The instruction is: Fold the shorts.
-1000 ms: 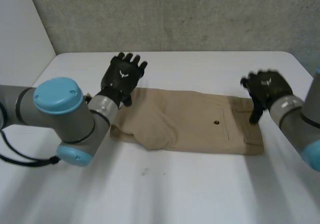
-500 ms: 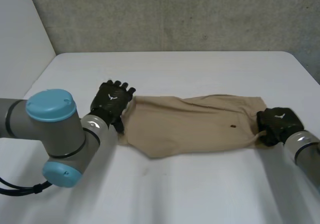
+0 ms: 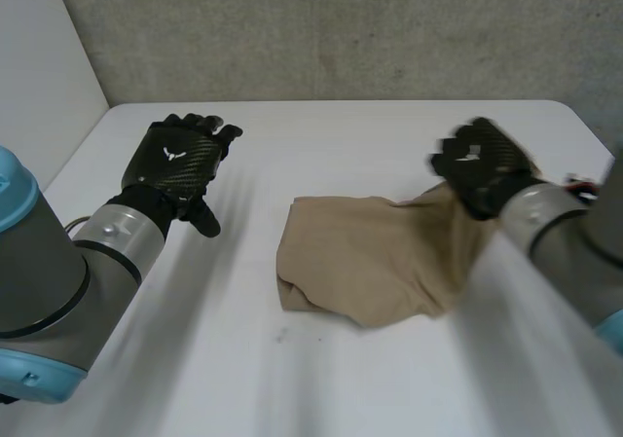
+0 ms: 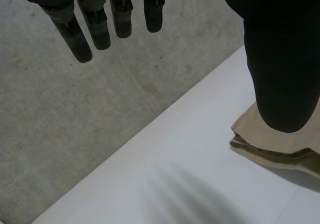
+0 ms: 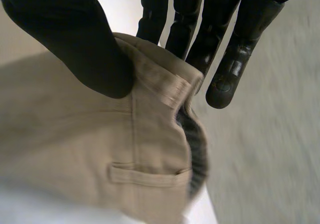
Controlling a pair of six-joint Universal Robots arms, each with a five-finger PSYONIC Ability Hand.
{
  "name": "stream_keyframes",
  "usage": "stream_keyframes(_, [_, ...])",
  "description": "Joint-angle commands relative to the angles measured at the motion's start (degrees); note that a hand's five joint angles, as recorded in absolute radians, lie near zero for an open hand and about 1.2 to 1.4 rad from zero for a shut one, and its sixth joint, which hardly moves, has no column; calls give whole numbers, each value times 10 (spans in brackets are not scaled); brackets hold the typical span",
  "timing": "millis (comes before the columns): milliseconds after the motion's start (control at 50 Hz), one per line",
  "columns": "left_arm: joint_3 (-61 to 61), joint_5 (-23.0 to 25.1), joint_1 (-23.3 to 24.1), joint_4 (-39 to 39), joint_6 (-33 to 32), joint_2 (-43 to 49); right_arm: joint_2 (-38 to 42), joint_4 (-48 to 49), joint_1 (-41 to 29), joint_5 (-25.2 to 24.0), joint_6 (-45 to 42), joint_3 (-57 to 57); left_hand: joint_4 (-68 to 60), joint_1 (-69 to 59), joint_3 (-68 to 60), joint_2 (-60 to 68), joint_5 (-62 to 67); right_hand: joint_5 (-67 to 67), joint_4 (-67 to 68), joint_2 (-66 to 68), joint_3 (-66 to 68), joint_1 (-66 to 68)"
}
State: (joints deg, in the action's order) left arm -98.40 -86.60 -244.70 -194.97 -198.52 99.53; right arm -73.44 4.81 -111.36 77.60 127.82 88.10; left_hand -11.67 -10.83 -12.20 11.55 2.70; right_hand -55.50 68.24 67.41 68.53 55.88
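The tan shorts [image 3: 355, 262] lie bunched in the middle of the white table [image 3: 321, 388]. My right hand [image 3: 484, 167] is raised above their right end, and that end slopes up to it from the table. In the right wrist view its thumb [image 5: 75, 49] pinches the waistband [image 5: 160, 87] against the fingers [image 5: 225, 79], with a belt loop [image 5: 145, 176] hanging below. My left hand [image 3: 180, 160] hovers open to the left of the shorts, apart from them. Its fingers [image 4: 95, 27] are straight, and a layered edge of the shorts [image 4: 270, 146] lies beyond its thumb [image 4: 280, 59].
A grey concrete wall [image 3: 341, 28] runs behind the table's far edge. A pale wall [image 3: 39, 77] stands at the left. Bare table surface lies in front of the shorts and on both sides.
My right hand closed on the waistband end, lifted it and carried it left, so the shorts are now shorter and bunched. My left hand left the leg end and rose away to the left.
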Motion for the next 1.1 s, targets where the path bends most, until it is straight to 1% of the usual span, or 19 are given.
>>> stream_keyframes(20, [0,-2,3,-2,2,1,91,6,-162,-57,-1,-50,3,-6,8,-2,-13,-145,118,126,115,241])
stream_keyframes(60, [0,-2,4,-2,2,1,123,5,-201,-89,1,-56,1,-7,6,0,-11,-145,118,126,115,241])
stream_keyframes(120, [2,-2,3,-2,2,1,149,4,-212,-118,8,-56,1,-7,6,0,-11,-141,113,121,110,237])
stream_keyframes(140, [5,-2,2,-3,2,1,161,4,-215,-134,11,-55,1,-7,6,0,-11,48,-75,-67,-78,49])
stream_keyframes(200, [10,-2,-1,-3,3,1,163,5,-216,-144,29,-57,1,-7,6,0,-11,385,-412,-404,-415,-288])
stream_keyframes(260, [22,-3,-3,-4,5,1,151,6,-212,-145,70,-64,-2,-11,3,3,-8,532,-559,-551,-562,-436])
stream_keyframes(280, [29,-3,-4,-4,7,1,134,10,-207,-142,109,-71,-2,-11,3,3,-8,555,-582,-574,-585,-459])
stream_keyframes(340, [53,-4,-3,-3,23,3,98,17,-181,-129,182,-77,-6,-14,0,7,-5,555,-582,-574,-585,-459])
stream_keyframes(360, [59,-4,-2,-2,29,6,72,21,-158,-108,241,-78,-7,-16,-2,8,-3,555,-582,-574,-585,-459])
stream_keyframes(440, [97,-4,5,4,69,15,25,21,-110,-35,366,-79,-7,-16,-2,9,-3,555,-582,-574,-585,-459])
stream_keyframes(520, [135,-5,25,36,122,69,36,6,-96,1,411,-75,-11,-19,-5,12,0,555,-582,-574,-585,-459])
stream_keyframes(580, [155,-12,59,66,150,99,68,-12,-92,7,402,-81,-12,-21,-7,14,2,555,-582,-574,-585,-459])
stream_keyframes(600, [166,-28,83,91,165,122,77,-19,-90,8,398,-83,-16,-24,-10,17,5,555,-582,-574,-585,-459])
stream_keyframes(640, [174,-48,103,107,175,142,93,-29,-84,9,391,-89,-16,-24,-10,17,5,555,-582,-574,-585,-459])
stream_keyframes(700, [185,-117,134,129,197,189,148,-53,-73,11,386,-120,-14,-23,-9,15,4,555,-582,-574,-585,-459])
stream_keyframes(760, [186,-160,153,129,203,224,184,-74,-72,13,386,-141,-11,-19,-5,12,0,555,-582,-574,-585,-459])
stream_keyframes(940, [190,-176,168,135,195,288,248,-119,-71,33,369,-173,-12,-21,-7,14,2,555,-582,-574,-585,-459])
stream_keyframes(1040, [196,-170,163,154,193,289,240,-127,-60,54,313,-174,-12,-21,-7,14,2,555,-582,-574,-585,-459])
stream_keyframes(1100, [208,-167,164,173,191,278,215,-127,-61,56,312,-174,-6,-14,0,7,-5,555,-582,-574,-585,-459])
